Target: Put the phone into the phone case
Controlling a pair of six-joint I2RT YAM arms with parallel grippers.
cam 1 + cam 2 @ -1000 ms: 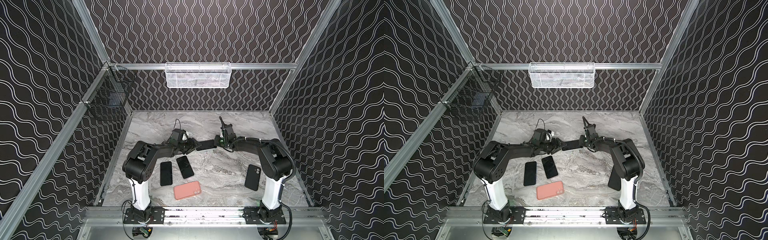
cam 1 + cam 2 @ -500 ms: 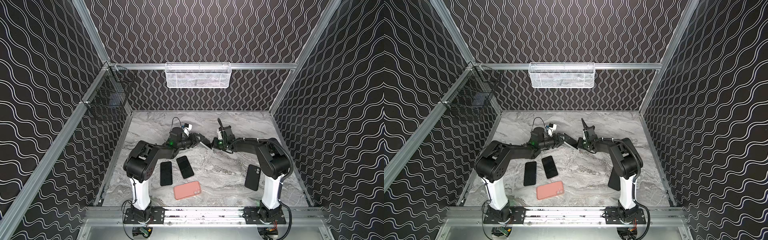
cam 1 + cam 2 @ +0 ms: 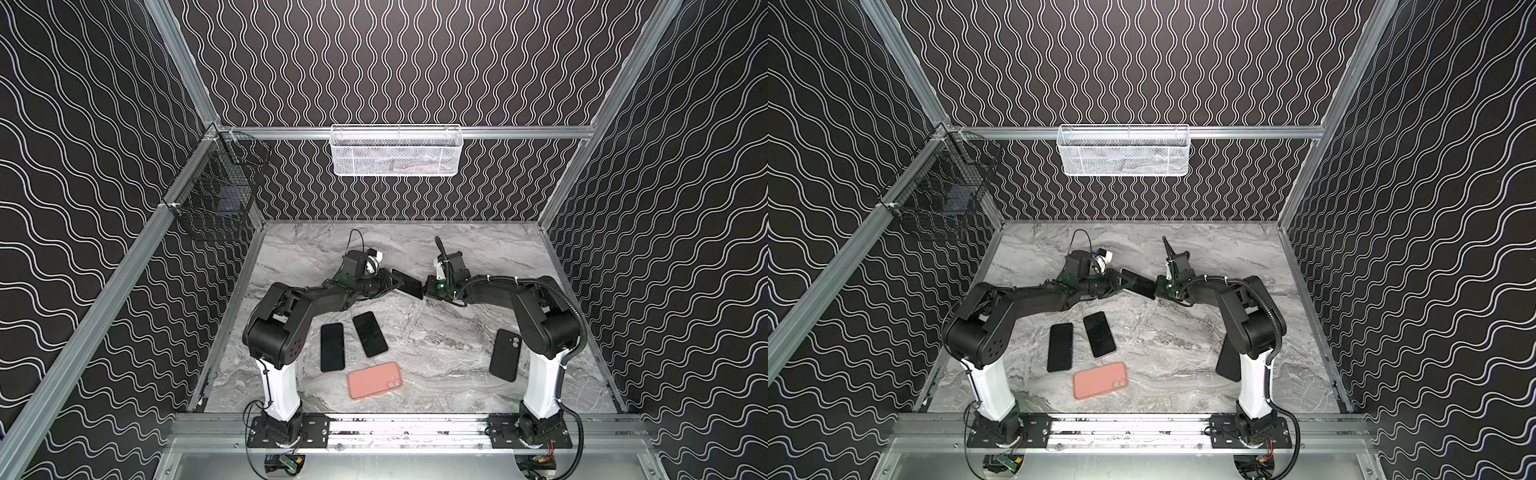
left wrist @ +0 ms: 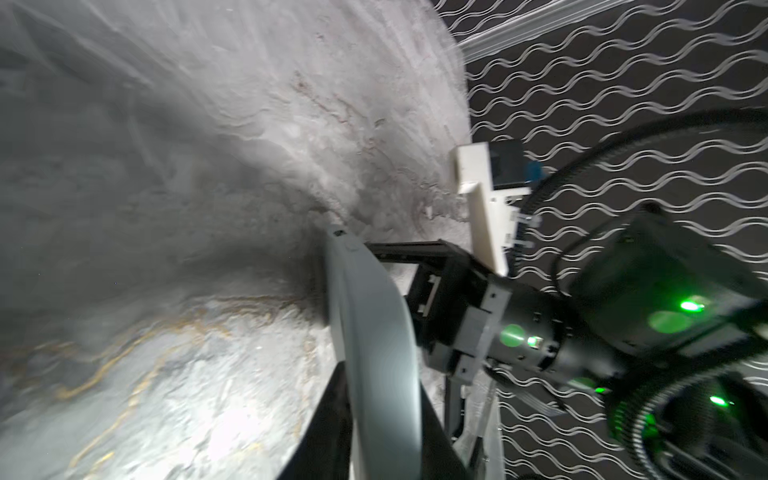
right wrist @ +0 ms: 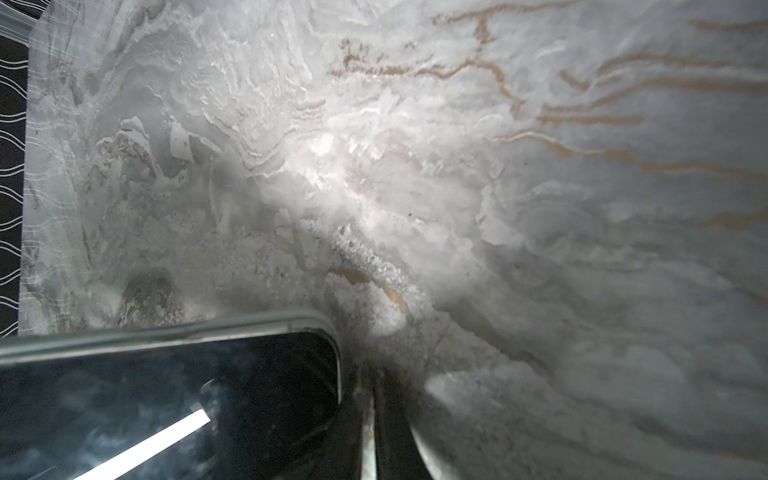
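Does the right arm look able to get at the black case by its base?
Probably yes: the right gripper is shut but empty, beside the phone held by the left gripper. The black case lies uncovered.

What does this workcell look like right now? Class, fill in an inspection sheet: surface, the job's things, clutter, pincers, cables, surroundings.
Surface: grey veined marble tabletop.
Job's things: held phone in the air between both arms; coral phone case flat near the front; black phone case flat beside the right arm's base.
Clutter: straight black phone and angled black phone lying flat, left of centre.
Pincers: left pincer shut on one end of the held phone; right pincer shut but empty beside the other end.
Cables: thin cable loop above the left wrist; corrugated hose along the right arm.
Surroundings: white mesh basket on the back rail; black wire basket on the left rail, contents unclear.
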